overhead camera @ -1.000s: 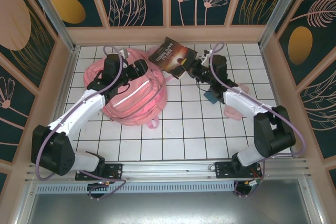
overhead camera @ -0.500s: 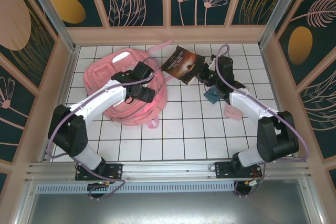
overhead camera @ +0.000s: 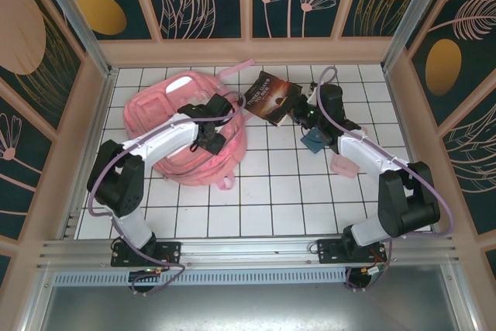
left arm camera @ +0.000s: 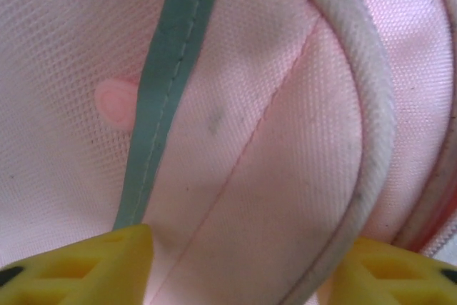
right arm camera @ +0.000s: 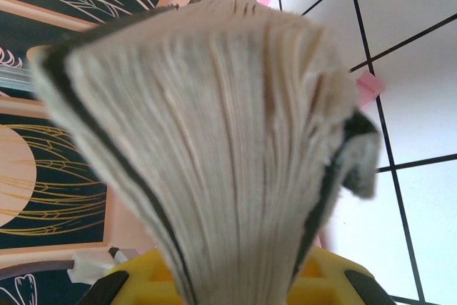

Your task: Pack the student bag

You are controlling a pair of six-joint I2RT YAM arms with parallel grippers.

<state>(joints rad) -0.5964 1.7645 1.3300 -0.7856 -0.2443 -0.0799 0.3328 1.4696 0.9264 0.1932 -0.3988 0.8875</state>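
Gripping one book [overhead camera: 270,97] are the right fingers [right arm camera: 139,282]; left fingers [left arm camera: 82,268] spread on one student bag [overhead camera: 151,106].

left claw [left arm camera: 239,271]: jaws apart, arm reaching forward and inward | right claw [right arm camera: 233,280]: clamped tight, arm stretched forward

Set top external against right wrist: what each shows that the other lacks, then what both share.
Top external, not right wrist: the left gripper on the student bag, a teal item. Right wrist, not top external: fanned page edges of the book, close up. Both: that book clamped in the right gripper, the white tiled table.
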